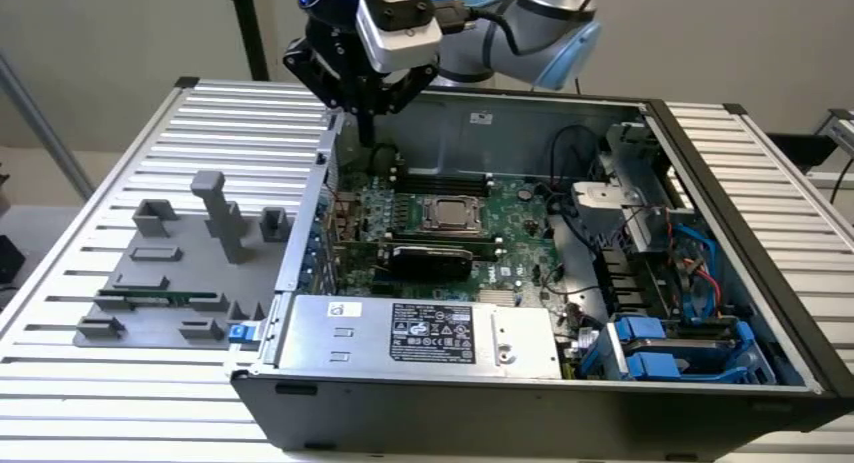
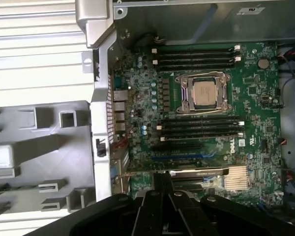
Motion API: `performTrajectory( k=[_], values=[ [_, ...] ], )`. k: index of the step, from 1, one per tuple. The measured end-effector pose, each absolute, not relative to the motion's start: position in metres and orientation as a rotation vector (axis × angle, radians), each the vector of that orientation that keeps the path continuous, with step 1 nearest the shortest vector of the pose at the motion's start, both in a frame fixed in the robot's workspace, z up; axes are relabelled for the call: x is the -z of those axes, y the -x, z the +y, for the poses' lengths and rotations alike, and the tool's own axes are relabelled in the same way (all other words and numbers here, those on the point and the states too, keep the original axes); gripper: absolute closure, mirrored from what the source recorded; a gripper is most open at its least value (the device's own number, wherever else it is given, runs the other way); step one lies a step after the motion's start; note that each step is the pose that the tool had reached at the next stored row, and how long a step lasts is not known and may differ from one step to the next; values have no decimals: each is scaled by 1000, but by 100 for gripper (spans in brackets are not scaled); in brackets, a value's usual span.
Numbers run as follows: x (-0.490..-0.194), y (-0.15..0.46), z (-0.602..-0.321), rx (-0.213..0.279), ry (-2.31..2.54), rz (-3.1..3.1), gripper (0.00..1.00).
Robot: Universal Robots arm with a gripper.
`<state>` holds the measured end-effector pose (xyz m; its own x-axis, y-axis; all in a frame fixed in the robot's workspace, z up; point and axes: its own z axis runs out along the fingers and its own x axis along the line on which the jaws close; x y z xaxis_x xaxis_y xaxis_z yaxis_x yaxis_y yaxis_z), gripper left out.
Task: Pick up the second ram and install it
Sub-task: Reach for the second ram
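A pale slatted table (image 1: pixel 134 423) carries an open computer case (image 1: pixel 534 413), and beside it, toward the exterior view's left, sits a grey holder tray (image 1: pixel 160 263).

In the exterior view, the second ram (image 1: pixel 160 299) lies flat along the near part of that tray, a thin green strip between grey blocks. My pincer (image 1: pixel 363 123) hangs over the case's far corner on the tray side, well apart from the stick. It points straight down, and its fingers look pressed together with nothing between them. Below it the motherboard (image 1: pixel 521 208) lies with the silver processor socket (image 1: pixel 454 215) near its middle.

In the wrist view, my pincer (image 2: pixel 163 184) shows two dark fingers meeting at a seam, clenched on nothing that I can see. Beyond them are the processor socket (image 2: pixel 205 93) and long dark memory slots (image 2: pixel 196 56) on either side of it. The holder tray (image 2: pixel 39 142) sits outside the case wall.

I judge the stick light and stiff, but thin and fragile. I would take hold across its two flat faces near the middle of the upper long edge, keeping clear of the contact edge and squeezing gently over the chips.
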<state>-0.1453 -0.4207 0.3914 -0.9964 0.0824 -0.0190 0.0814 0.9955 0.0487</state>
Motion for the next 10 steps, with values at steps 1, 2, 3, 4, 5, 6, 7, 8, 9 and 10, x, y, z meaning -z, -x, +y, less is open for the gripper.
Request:
performTrajectory(
  k=[1, 2, 3, 4, 5, 6, 7, 8, 9, 10],
  values=[
    [-391, 150, -422, -75, -128, 3117, 89],
    [-391, 154, -423, -75, -128, 3117, 89],
    [-390, 159, -424, -75, -128, 3117, 89],
    [-389, 164, -425, -75, -128, 3117, 89],
    [-389, 168, -425, -75, -128, 3117, 89],
    [-388, 173, -426, -75, -128, 3117, 89],
    [-387, 177, -427, -75, -128, 3117, 89],
    [-386, 182, -428, -75, -128, 3117, 89],
    [-386, 186, -428, -75, -128, 3117, 89],
    [-385, 191, -429, -75, -128, 3117, 89]
  ],
)
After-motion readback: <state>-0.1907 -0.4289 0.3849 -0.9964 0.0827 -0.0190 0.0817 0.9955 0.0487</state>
